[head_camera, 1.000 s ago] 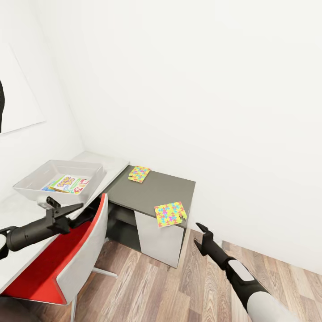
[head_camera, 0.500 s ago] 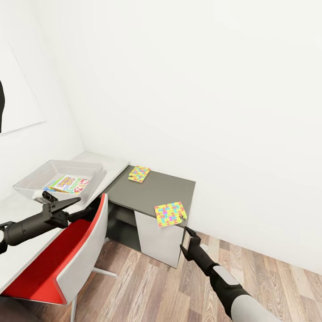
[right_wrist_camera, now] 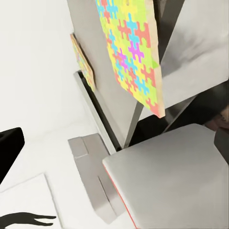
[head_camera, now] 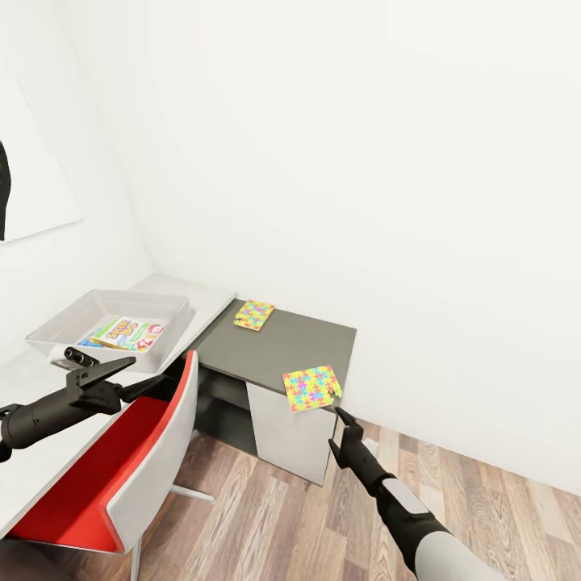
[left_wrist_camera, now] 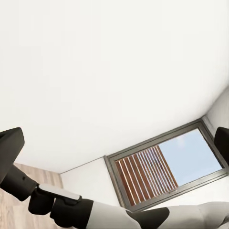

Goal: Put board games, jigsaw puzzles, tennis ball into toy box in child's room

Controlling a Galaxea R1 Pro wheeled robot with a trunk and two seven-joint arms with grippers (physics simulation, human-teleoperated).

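The toy box (head_camera: 173, 304) stands on the pale desk part of the table (head_camera: 36, 379) and holds the Skip-Bo board game (head_camera: 129, 332). A blue board game corner (head_camera: 86, 342) peeks out beside it. One jigsaw puzzle (head_camera: 254, 315) (right_wrist_camera: 82, 62) lies at the back of the dark cabinet top (head_camera: 274, 347). The other jigsaw puzzle (head_camera: 311, 388) (right_wrist_camera: 131, 52) overhangs the front corner. My right gripper (head_camera: 345, 421) is open just below that overhanging corner. My left gripper (head_camera: 129, 377) is open over the desk edge, in front of the toy box. The tennis ball and the bed are out of view.
A red chair with a grey shell (head_camera: 121, 452) (right_wrist_camera: 167, 176) stands against the desk, under my left arm. A light grey door panel (head_camera: 290, 432) fronts the cabinet. Wood-plank floor (head_camera: 266, 516) spreads to the right. White walls close the corner, and the left wrist view catches a window with blinds (left_wrist_camera: 162, 167).
My right gripper has moved left, from over the floor to just under the near puzzle's overhanging corner. My left gripper has moved slightly leftward. The view has shifted a little.
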